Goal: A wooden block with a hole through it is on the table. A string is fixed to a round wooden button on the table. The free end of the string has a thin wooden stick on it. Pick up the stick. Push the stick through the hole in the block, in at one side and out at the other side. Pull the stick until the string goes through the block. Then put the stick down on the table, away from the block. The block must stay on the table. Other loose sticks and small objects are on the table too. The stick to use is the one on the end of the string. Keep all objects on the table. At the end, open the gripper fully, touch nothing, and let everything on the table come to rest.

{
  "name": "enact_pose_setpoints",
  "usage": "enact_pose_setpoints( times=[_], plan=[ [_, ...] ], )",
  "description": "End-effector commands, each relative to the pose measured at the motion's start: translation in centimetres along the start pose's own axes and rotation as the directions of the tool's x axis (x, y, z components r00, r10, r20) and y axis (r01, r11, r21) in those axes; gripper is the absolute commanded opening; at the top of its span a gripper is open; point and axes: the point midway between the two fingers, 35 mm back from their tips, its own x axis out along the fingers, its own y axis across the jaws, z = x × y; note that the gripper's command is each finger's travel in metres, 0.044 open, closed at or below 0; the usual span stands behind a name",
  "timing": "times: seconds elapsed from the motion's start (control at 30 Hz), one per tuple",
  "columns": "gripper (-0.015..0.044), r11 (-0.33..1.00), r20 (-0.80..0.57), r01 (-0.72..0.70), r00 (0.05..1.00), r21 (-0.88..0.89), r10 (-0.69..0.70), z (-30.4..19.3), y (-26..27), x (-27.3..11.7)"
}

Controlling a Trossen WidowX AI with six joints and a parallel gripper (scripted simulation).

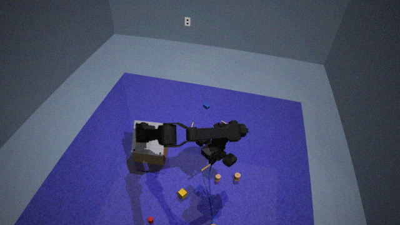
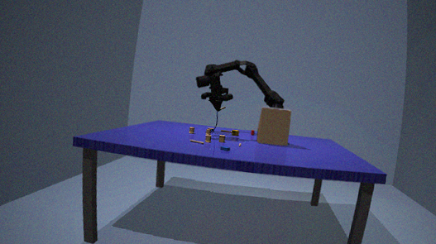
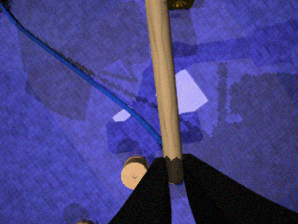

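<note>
My gripper [image 1: 212,162] [image 2: 219,110] [image 3: 173,164] is shut on the wooden stick [image 1: 206,167] [image 2: 222,107] [image 3: 165,80] near one end and holds it above the table. The blue string [image 1: 209,187] [image 2: 217,119] [image 3: 90,80] hangs from the gripped end down towards the round button [image 1: 213,224], which is cut off at the bottom of the top view. The yellow block [image 1: 182,193] [image 2: 235,132] stands on the table, away from the string; only its edge [image 3: 180,4] shows at the top of the wrist view. Its hole cannot be made out.
Round wooden pieces [image 1: 217,177] [image 1: 237,176] [image 3: 134,173] stand near the string. A red piece [image 1: 150,219] [image 2: 252,133], a blue piece [image 1: 206,105] [image 2: 225,149] and loose sticks [image 1: 192,124] [image 2: 196,141] lie around. The arm stands on a wooden box [image 1: 149,158] [image 2: 274,126].
</note>
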Motion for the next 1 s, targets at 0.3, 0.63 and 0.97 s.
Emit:
enact_pose_setpoints(
  times=[0.3, 0.63, 0.97],
  plan=[
    [0.0, 1.0, -0.015, 0.008, 1.0, 0.026, -0.008, 0.0, 0.0, 0.4],
    [0.0, 0.999, -0.06, 0.03, 0.998, 0.023, -0.029, -0.1, 0.0, 1.7],
    [0.0, 0.999, -0.107, 0.045, 0.993, 0.021, -0.042, -0.2, 0.1, 2.9]
  ],
)
